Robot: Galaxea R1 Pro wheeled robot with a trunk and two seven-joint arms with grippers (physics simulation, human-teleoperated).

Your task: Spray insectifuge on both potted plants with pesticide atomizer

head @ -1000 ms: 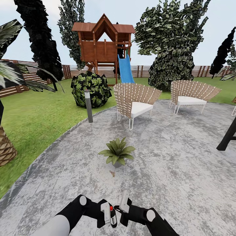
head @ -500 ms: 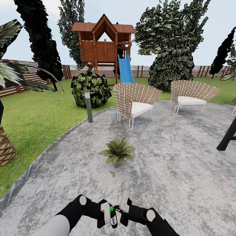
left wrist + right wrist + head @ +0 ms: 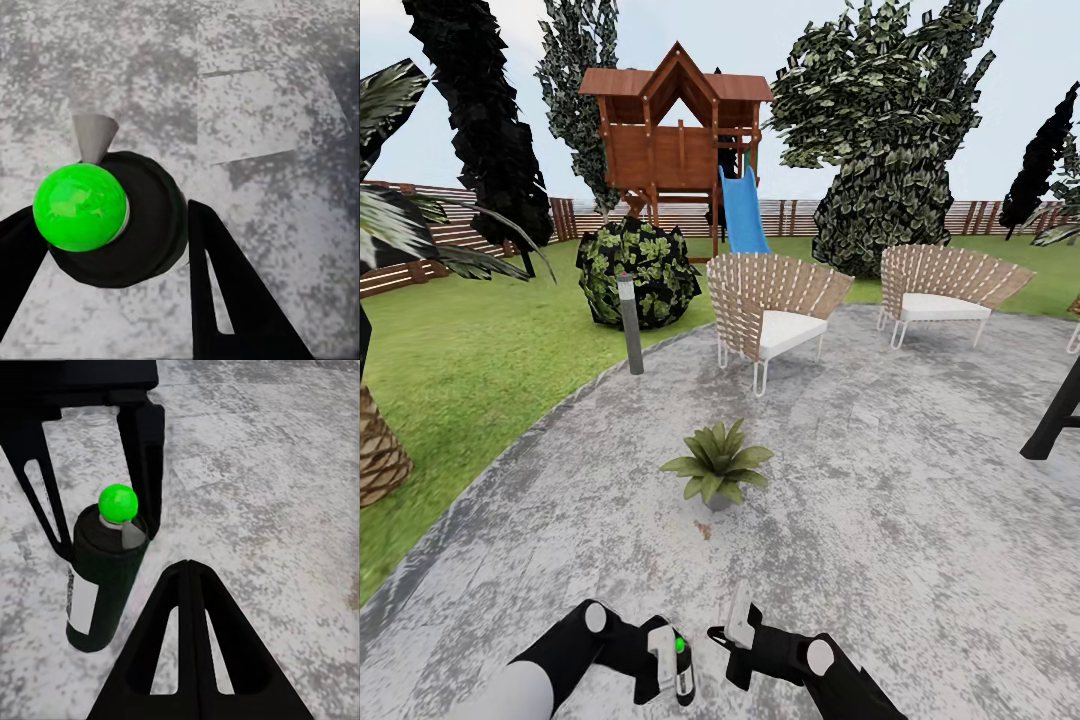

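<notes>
- Patio [image 3: 920,520]: round, mottled grey paving, bordered by lawn [image 3: 470,360] on the left side of the head view.
- Potted plant [image 3: 717,463]: low green rosette in a small grey pot, standing on the paving ahead of both arms, well apart from them; open paving between.
- Woven chairs: one [image 3: 772,305] beyond the plant, a second [image 3: 945,290] further right, both with white cushions.
- Grey lamp post [image 3: 630,324]: upright at the patio edge, left of the nearer chair.
- Round bush [image 3: 638,271] behind the post; wooden playhouse [image 3: 676,140] with blue slide [image 3: 743,212] further back; slatted fence [image 3: 450,240] along the lawn.
- Palm trunk [image 3: 375,450]: scaly brown, at far left.
- Black slanted leg [image 3: 1058,410] at the right edge; identity unclear.
- Spray can [image 3: 681,671]: black, green button on top, long axis roughly upright, leaning slightly; grey nozzle [image 3: 93,136] pointing sideways, exact target unclear.
- Left gripper [image 3: 668,668]: fingers closed against the can's sides, holding it low over the paving.
- Right gripper [image 3: 732,630]: just beside the can, not touching, nothing held; finger spread not clear.
</notes>
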